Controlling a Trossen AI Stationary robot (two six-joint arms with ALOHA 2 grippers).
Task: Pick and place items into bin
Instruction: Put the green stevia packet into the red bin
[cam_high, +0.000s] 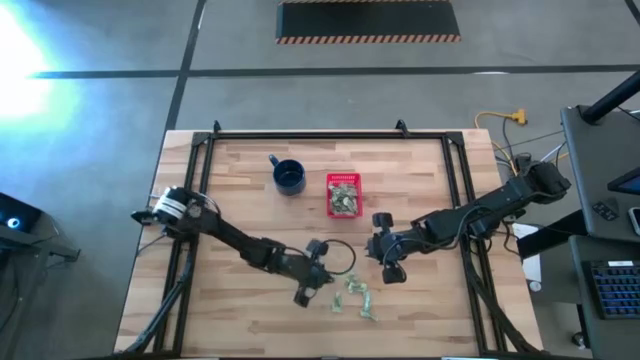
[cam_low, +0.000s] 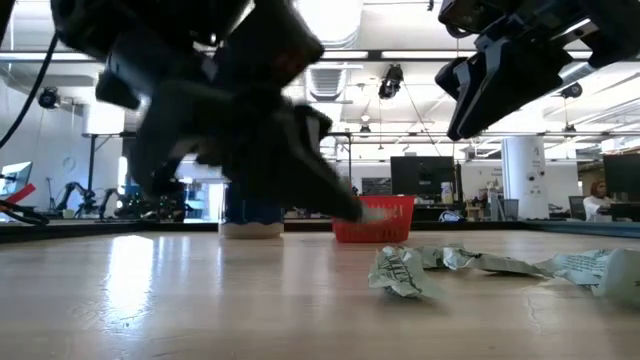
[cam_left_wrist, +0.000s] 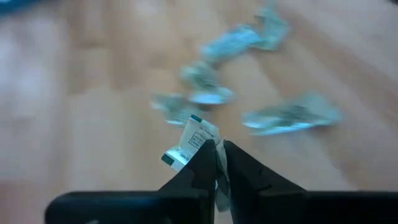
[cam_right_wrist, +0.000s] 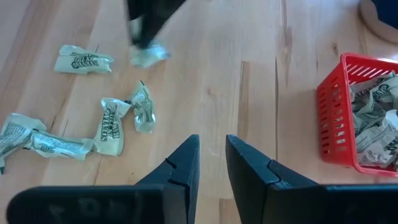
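Several crumpled pale green and whitish wrappers (cam_high: 356, 297) lie loose on the wooden table near its near edge, and show again in the right wrist view (cam_right_wrist: 112, 127) and the low view (cam_low: 400, 270). The red basket (cam_high: 343, 178) stands farther back and holds more wrappers (cam_right_wrist: 373, 124). My left gripper (cam_left_wrist: 217, 146) is just left of the loose pile (cam_high: 303, 293), shut on one wrapper. My right gripper (cam_right_wrist: 212, 146) hangs open above bare wood between the pile and the basket (cam_high: 388, 262), touching nothing. My left gripper pinches one whitish wrapper with teal print (cam_left_wrist: 189, 142) between its two fingertips (cam_left_wrist: 202, 163). One end of it sticks out sideways past the tips. In the right wrist view the wrapper (cam_right_wrist: 149, 56) hangs just below the fingers, over the table.
A dark blue mug (cam_high: 288, 177) stands left of the basket. A black metal frame (cam_high: 330, 135) borders the table's far and side edges. Bare wood lies on the table's left half and around the basket (cam_right_wrist: 336, 118).
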